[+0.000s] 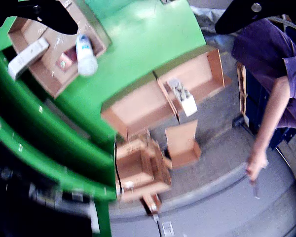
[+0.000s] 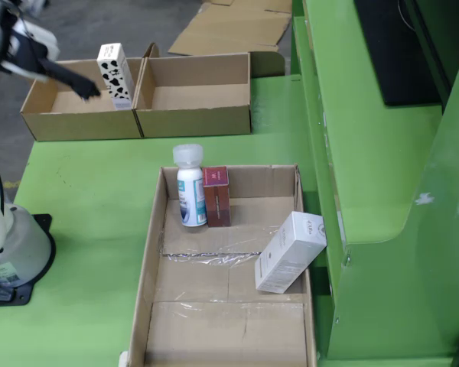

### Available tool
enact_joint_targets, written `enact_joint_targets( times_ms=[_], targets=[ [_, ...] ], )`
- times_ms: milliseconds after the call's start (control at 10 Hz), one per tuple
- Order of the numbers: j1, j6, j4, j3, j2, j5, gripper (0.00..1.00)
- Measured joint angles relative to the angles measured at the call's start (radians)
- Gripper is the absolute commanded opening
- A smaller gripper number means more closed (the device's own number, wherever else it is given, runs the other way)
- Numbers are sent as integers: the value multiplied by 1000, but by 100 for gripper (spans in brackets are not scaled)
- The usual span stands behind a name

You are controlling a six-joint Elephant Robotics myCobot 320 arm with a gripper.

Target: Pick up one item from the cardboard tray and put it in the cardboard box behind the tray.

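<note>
In the fixed view from above, the cardboard tray [image 2: 149, 260] holds a white bottle [image 2: 190, 195], a dark red small box [image 2: 216, 196] and a white carton [image 2: 291, 252]. Behind it stand two cardboard boxes, left [image 2: 53, 118] and right [image 2: 195, 118]. A black-and-white patterned carton [image 2: 113, 74] stands upright in the left one, against the shared wall. My gripper [image 2: 61, 73] hangs beside it, open and holding nothing. The view that rides on the gripper shows the gripper [image 1: 147, 24] with its fingers wide apart, the patterned carton [image 1: 182, 96] in its box below, and the tray [image 1: 49, 81] with the bottle [image 1: 85, 54].
The arm's base [image 2: 15, 245] sits at the left of the green table. A green frame [image 2: 382, 191] rises right of the tray. A person in a purple shirt [image 1: 276, 59] stands beyond the boxes. Flattened and stacked cardboard [image 1: 138, 168] lies on the floor.
</note>
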Motion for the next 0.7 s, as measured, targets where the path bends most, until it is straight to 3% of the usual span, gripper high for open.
enact_joint_targets(
  times_ms=[300,700],
  targets=[
    [-164,-166,-141,-169,-134,18,100],
    [-371,-371,-150,-328,-345,18,100]
  ],
)
